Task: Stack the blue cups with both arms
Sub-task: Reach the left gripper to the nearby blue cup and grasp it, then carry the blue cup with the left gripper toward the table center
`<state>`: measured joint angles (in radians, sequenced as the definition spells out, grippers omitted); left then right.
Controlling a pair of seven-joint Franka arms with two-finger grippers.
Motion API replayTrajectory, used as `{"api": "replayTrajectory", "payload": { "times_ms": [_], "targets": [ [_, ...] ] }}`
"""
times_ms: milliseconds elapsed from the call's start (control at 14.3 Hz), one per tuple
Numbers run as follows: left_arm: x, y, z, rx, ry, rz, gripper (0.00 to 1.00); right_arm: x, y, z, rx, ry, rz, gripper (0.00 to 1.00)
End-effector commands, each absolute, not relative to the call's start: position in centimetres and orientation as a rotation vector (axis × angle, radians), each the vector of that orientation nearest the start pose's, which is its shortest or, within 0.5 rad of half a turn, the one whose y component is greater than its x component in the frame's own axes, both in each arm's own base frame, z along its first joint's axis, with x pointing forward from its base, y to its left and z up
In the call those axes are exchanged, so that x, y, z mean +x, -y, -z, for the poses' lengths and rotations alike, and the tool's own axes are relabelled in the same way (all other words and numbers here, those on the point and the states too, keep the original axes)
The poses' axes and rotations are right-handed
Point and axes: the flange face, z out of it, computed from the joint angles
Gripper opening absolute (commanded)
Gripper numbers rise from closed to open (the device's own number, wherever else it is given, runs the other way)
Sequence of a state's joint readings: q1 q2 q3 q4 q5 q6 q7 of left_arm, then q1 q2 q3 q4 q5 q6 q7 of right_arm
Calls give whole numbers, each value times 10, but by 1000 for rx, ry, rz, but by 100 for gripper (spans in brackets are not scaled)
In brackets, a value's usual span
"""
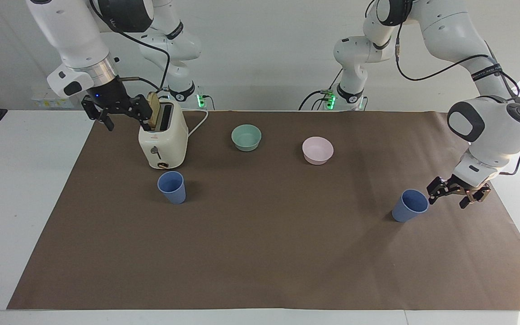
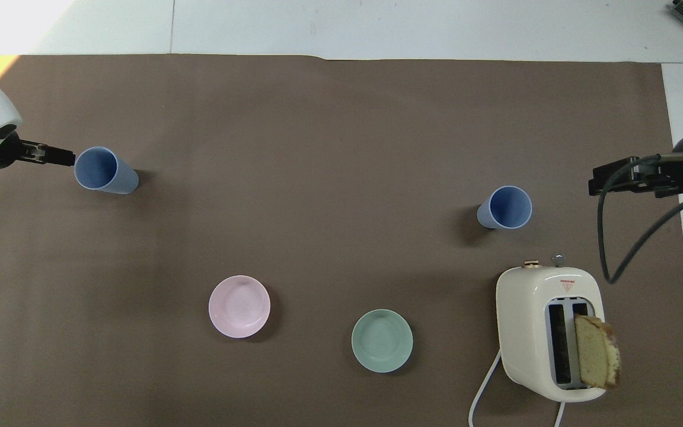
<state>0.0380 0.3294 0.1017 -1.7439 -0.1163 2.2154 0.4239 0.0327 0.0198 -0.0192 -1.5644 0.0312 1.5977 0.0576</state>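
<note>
Although its arm is cropped overhead, the left gripper (image 1: 451,195) sits jaws apart beside one blue cup (image 1: 409,205); the right gripper (image 1: 118,113), also parted, partly hides the toaster (image 1: 164,144).

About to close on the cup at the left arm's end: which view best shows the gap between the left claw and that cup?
The facing view: the open left claw sits low beside the blue cup, apart from its rim. The overhead view shows only the claw's tip lined up with the rim, without its height.
</note>
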Motion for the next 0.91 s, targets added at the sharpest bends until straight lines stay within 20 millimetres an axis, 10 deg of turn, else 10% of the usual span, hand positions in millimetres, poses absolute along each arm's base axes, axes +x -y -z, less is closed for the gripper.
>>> {"api": "replayTrajectory", "payload": {
  "times_ms": [0,279,629,838],
  "targets": [
    [634,-73,-392,-3159,-330,232,96,557,-8,-620,-3115,-54,52,100],
    [626,-58,-387,-3167,-329,217,84,557,-8,-620,-3115,-54,49,100],
    [627,-47,-390,-3178,-269,217,8,557,-8,-620,-3115,-54,49,100],
    [634,-19,-409,-3172,-336,249,0,557,-8,-620,-3115,-56,52,100]
  ]
}}
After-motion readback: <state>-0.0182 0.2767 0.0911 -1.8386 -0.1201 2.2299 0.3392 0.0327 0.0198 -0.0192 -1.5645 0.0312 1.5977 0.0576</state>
